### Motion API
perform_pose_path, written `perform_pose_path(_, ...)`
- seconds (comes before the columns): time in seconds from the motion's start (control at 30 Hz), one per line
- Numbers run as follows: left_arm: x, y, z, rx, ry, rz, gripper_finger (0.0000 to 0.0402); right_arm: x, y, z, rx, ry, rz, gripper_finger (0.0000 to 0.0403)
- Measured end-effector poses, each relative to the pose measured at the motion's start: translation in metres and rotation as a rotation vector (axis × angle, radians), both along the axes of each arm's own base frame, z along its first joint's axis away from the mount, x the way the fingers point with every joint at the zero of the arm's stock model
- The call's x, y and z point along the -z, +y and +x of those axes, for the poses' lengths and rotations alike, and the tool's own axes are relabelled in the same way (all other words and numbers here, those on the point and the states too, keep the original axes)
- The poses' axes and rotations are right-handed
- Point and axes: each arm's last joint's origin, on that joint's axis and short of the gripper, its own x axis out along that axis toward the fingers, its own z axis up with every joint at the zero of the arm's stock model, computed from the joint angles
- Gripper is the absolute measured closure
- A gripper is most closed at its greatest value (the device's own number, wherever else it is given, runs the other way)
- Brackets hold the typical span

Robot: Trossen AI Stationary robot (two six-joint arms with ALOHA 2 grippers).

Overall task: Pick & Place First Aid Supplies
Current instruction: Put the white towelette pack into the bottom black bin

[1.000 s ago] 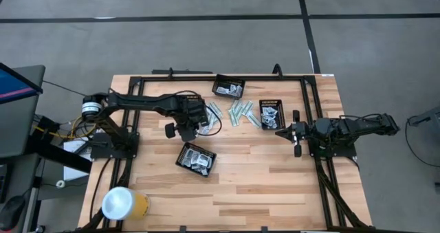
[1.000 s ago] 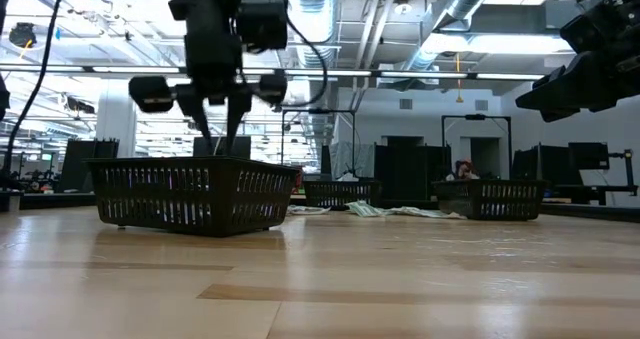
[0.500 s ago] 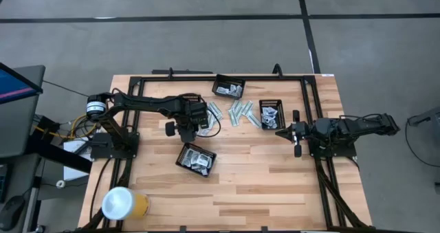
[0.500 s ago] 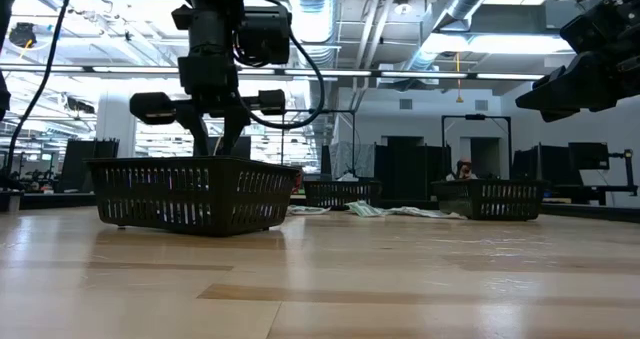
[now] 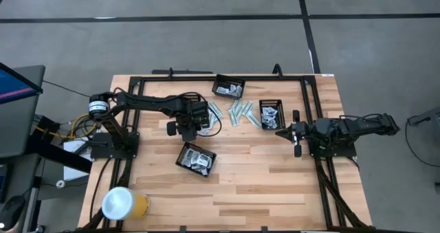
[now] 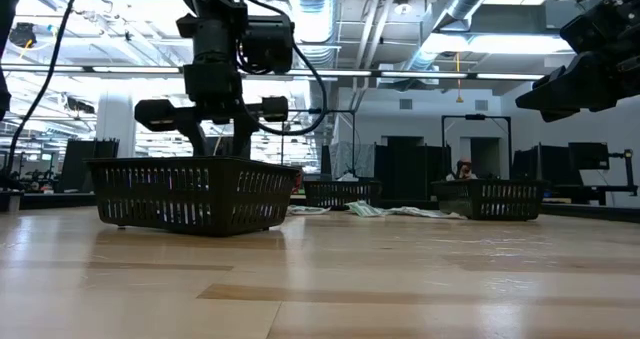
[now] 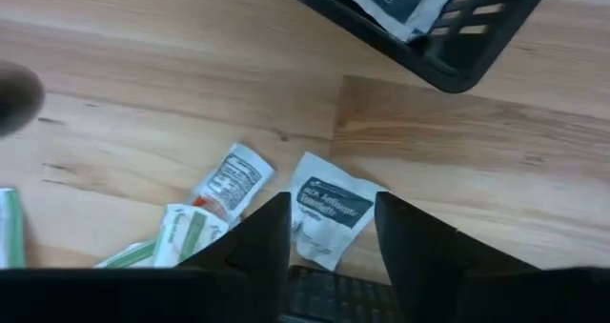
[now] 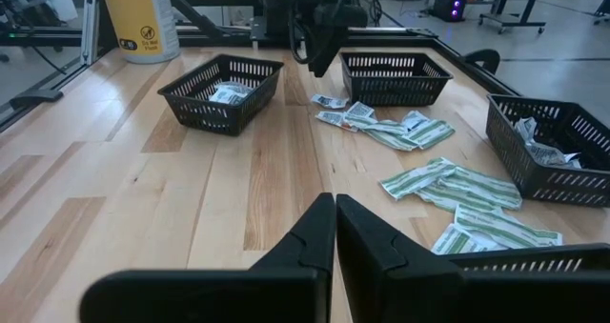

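Note:
The first aid supplies lie loose in a pile on the table's far middle: green-white strips (image 5: 240, 113) and small white sachets (image 5: 206, 126). My left gripper (image 5: 194, 125) hangs over the pile's left end, pointing down, open. In its wrist view a white sachet with a dark blue label (image 7: 329, 201) lies flat on the wood between the two fingers; I cannot see them touch it. A red-marked sachet (image 7: 229, 180) and a green-white strip (image 7: 181, 232) lie beside it. My right gripper (image 5: 278, 132) waits shut at the table's right side.
Three black mesh trays hold packets: one near the table's middle (image 5: 196, 159), one at the far edge (image 5: 229, 88), one at the right (image 5: 271, 114) close to my right gripper. A yellow and white container (image 5: 124, 204) stands at the near left corner.
My left gripper has sunk a little toward the pile, rolled slightly, and opened: the gap between its fingertips is wider now in the low view. The packets lie as before.

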Motion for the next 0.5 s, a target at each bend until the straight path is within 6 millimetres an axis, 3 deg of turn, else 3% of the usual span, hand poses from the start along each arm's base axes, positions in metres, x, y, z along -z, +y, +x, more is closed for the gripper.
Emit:
perform_pose_path(0.23,0.002,0.0,0.003,0.007,-0.011,0.003,0.0236,0.0,0.0,0.0,0.0,0.0,0.0,0.0395)
perform_pose_path(0.5,0.018,0.001,0.011,0.011,0.036,-0.016,0.0235,0.0,0.0,0.0,0.0,0.0,0.0,0.0395)
